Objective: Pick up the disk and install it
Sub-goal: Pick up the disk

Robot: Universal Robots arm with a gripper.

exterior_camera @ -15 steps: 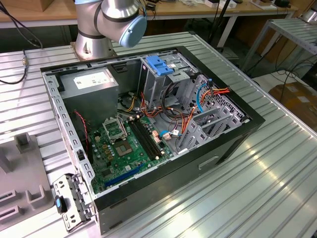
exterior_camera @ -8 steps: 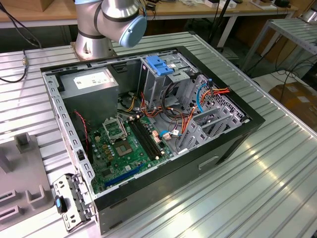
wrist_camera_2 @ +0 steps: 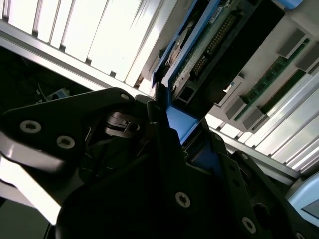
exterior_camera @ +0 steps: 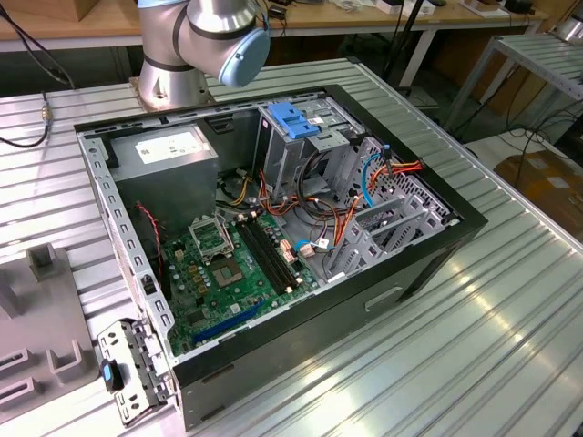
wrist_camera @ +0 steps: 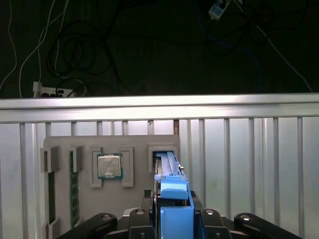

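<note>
The disk [wrist_camera: 168, 172] stands on edge, with a blue rail facing the camera in the first wrist view. Its far end reaches into a slot of the grey holder block [wrist_camera: 134, 144]. My gripper [wrist_camera: 174, 213] is shut on the disk, with a black finger on each side of the blue rail. In the second wrist view the disk [wrist_camera_2: 209, 45] shows its green circuit board and connector, and the gripper [wrist_camera_2: 185, 133] clamps its blue end. The open computer case [exterior_camera: 428, 264] lies on the table in the exterior view.
The holder block also carries a processor chip [wrist_camera: 109, 166] and a memory stick [wrist_camera: 74, 189]. Inside the case are a drive cage with a blue handle [exterior_camera: 296, 123], a grey power-supply box [exterior_camera: 168, 150], the motherboard [exterior_camera: 228, 269] and cables. The arm's base [exterior_camera: 196, 45] stands behind the case.
</note>
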